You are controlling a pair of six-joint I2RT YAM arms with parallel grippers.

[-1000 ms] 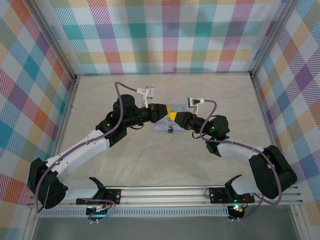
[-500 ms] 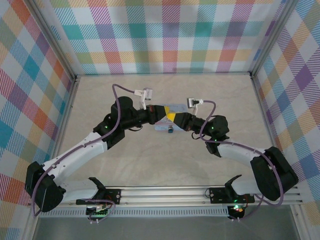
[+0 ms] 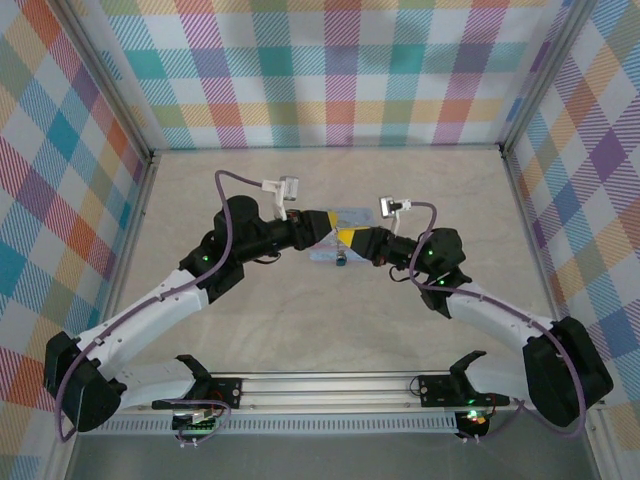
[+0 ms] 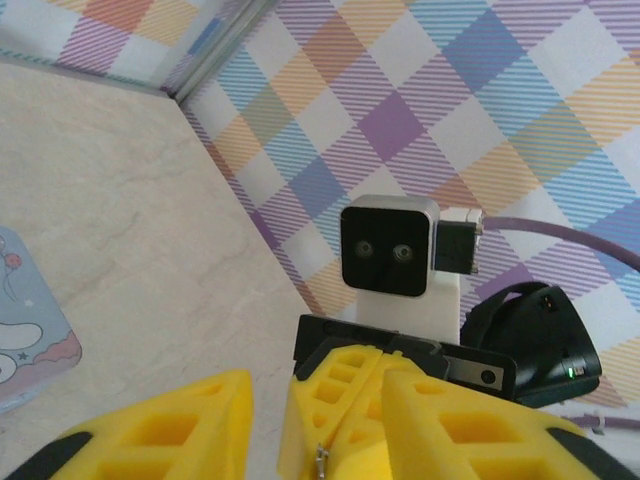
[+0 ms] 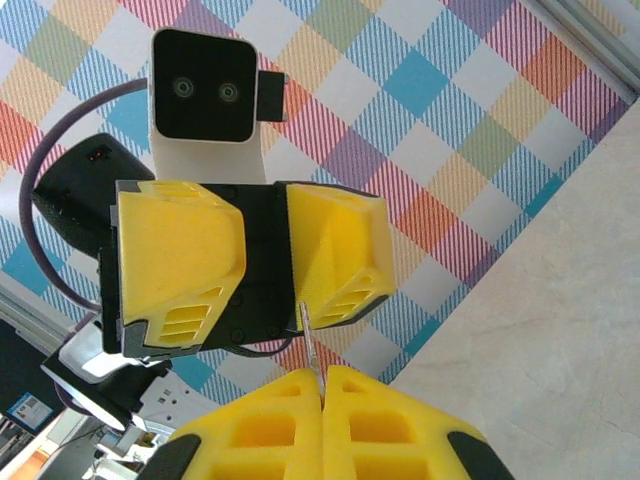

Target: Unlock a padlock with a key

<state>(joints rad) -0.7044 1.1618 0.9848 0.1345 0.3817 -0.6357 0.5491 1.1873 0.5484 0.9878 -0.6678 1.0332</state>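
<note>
We count one blue tin [image 3: 352, 213] on the table [image 3: 300, 330], and we place everything else by it. Two arms reach in from either side and meet tip to tip above the tin.

There are two grippers with four yellow fingers in all. The left gripper [image 5: 262, 262] comes at the tin from the left, and its two fingers stand apart with a clear gap between them and nothing clamped there. The right gripper [image 5: 322, 385] comes from the tin's right, and its two fingers are pressed together on the key [image 5: 309, 335]. We see one key, a thin dark sliver that sticks out of the seam towards the left gripper, its tip just beside the inner edge of one left finger.

We see one padlock [image 3: 341, 262], a small dark speck at the tin's near edge, on the side of the arm bases. It is apart from both grippers. We cannot tell whether it rests on the tin or on the table beside it.
</note>
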